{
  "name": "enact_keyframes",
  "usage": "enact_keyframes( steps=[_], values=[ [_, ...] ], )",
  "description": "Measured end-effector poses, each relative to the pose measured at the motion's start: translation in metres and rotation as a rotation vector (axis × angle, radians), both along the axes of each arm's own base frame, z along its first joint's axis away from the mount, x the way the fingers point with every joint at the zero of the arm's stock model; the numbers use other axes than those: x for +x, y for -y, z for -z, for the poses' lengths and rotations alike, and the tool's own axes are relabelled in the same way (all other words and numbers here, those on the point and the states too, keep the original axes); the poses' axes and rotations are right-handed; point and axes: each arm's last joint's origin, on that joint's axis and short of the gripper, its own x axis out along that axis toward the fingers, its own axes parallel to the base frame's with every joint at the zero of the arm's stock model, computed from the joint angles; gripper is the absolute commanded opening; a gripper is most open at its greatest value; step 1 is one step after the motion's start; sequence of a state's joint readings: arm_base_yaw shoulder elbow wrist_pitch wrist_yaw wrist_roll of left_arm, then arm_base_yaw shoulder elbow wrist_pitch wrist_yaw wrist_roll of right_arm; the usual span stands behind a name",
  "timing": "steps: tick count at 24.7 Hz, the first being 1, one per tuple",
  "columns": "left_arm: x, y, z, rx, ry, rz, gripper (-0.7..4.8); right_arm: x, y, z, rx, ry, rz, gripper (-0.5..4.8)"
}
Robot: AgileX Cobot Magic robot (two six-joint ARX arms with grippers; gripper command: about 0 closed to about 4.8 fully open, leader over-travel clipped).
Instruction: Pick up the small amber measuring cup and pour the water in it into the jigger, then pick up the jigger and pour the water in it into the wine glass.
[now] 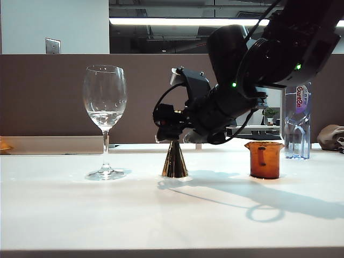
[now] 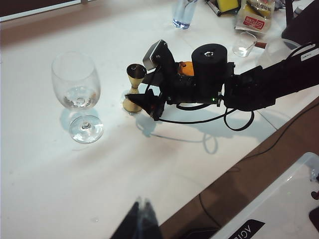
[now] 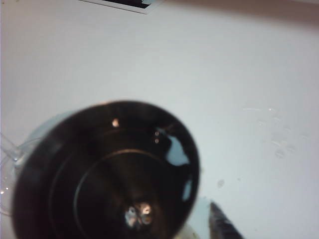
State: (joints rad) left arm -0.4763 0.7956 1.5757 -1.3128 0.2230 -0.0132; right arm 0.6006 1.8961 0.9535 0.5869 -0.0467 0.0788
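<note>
The jigger point(image 1: 174, 160) stands upright on the white table point(image 1: 80, 215), between the wine glass point(image 1: 105, 121), which holds a little water point(image 1: 105, 117), and the small amber measuring cup point(image 1: 264, 159). The right gripper point(image 1: 171, 137) is level around the jigger's upper cone; it is not yet clamped. The left gripper point(image 2: 141, 219), well apart, looks pinched together on nothing. A clear plastic bottle point(image 1: 297, 121) stands behind the cup.

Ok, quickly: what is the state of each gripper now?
Left gripper: closed, empty, above the table.
Right gripper: at the jigger; open, not yet clamped.
</note>
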Motion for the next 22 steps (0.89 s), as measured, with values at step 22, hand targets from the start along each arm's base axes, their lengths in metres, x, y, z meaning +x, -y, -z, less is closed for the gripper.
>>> enact_keyframes(
  steps=[22],
  values=[
    [0.0000,0.0000,0.0000,0.000,0.000,0.000,-0.02,-0.0003,-0.0014,0.0037,-0.008,-0.006,-0.004,1.15]
  ],
)
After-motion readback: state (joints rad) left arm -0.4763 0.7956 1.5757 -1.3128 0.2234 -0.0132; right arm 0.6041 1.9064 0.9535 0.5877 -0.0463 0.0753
